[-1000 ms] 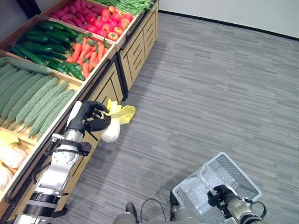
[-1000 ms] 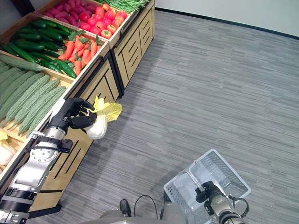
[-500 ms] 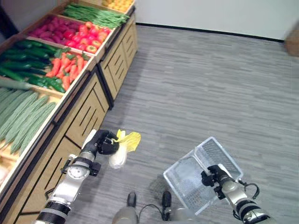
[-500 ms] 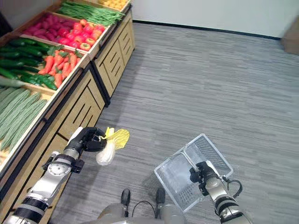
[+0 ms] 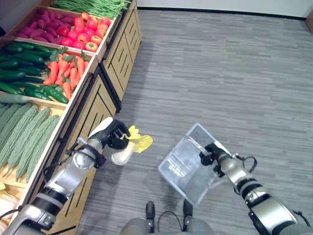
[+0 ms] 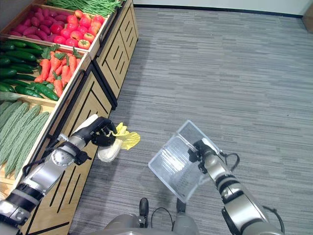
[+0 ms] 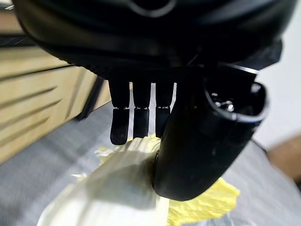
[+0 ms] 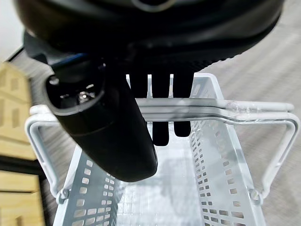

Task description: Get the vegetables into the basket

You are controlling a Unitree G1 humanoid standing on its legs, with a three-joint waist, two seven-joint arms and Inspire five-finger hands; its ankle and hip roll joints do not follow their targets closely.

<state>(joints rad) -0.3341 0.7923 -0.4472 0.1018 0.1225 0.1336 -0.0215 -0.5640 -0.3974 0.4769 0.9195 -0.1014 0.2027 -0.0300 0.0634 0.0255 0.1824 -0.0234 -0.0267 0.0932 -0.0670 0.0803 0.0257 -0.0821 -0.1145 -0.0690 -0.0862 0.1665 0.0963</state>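
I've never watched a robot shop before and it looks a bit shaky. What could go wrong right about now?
The left hand holds the cabbage near its yellow leaves, with the pale body hanging below, so it might slip or tear loose onto the floor. The white basket hangs tilted from the right hand by its handle alone, apart from the cabbage; a drop could miss it or set it swinging.

A wooden produce stand [image 5: 105,93] with slatted cabinet fronts stands on grey striped carpet [image 5: 220,73], its sloping bins holding green beans [image 5: 93,6], round red fruit [image 5: 78,34], carrots [image 5: 66,73], dark cucumbers [image 5: 22,68] and pale bitter gourds [image 5: 24,137].
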